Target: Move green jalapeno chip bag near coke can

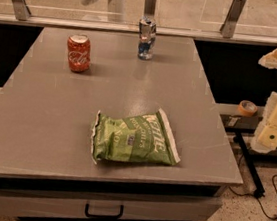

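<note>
The green jalapeno chip bag (pixel 134 138) lies flat on the grey table (pixel 46 121), near the front edge and a little right of centre, with its white crimped ends at left and right. The coke can (pixel 78 53), red with a silver top, stands upright at the back left of the table, well apart from the bag. My gripper (pixel 273 130) shows as cream-coloured parts at the right edge of the view, off the table and to the right of the bag, holding nothing that I can see.
A taller silver and blue can (pixel 147 38) stands at the back centre of the table. A glass partition with metal posts (pixel 233 16) runs behind the table. A roll of tape (pixel 247 108) lies on a ledge to the right. Drawers with a handle (pixel 103 212) sit below the front edge.
</note>
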Robot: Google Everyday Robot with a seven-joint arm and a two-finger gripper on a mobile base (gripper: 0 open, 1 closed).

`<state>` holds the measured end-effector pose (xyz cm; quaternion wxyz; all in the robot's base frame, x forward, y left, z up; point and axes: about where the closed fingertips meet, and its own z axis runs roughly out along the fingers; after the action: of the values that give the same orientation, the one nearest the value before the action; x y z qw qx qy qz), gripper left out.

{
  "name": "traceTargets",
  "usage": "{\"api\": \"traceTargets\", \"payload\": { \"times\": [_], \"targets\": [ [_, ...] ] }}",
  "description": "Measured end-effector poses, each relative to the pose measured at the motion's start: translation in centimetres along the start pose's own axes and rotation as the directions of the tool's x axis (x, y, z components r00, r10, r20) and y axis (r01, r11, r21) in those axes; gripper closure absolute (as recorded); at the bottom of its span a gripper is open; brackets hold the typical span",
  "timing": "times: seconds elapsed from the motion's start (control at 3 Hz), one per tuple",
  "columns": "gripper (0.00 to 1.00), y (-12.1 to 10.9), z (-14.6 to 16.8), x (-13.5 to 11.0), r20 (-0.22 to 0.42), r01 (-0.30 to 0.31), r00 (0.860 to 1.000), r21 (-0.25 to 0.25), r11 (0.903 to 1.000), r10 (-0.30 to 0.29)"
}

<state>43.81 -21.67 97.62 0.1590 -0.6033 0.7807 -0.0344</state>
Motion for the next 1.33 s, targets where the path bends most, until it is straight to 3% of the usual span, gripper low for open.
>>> {"api": "traceTargets", "payload": {
  "times": [0.67, 1.0, 1.33],
  "targets": [
    [0.00, 0.1, 0.0, -0.2, 0.017, -0.002, 1.000, 0.017, 0.9999, 0.002],
    [0.00, -0.9, 2.9, -3.3, 0.102, 0.026, 0.994, -0.004, 0.9996, -0.026],
    [0.00, 0.5, 6.1, -5.6, 0.152, 0.120, 0.983, -0.098, 0.9879, -0.104]
  ]
}}
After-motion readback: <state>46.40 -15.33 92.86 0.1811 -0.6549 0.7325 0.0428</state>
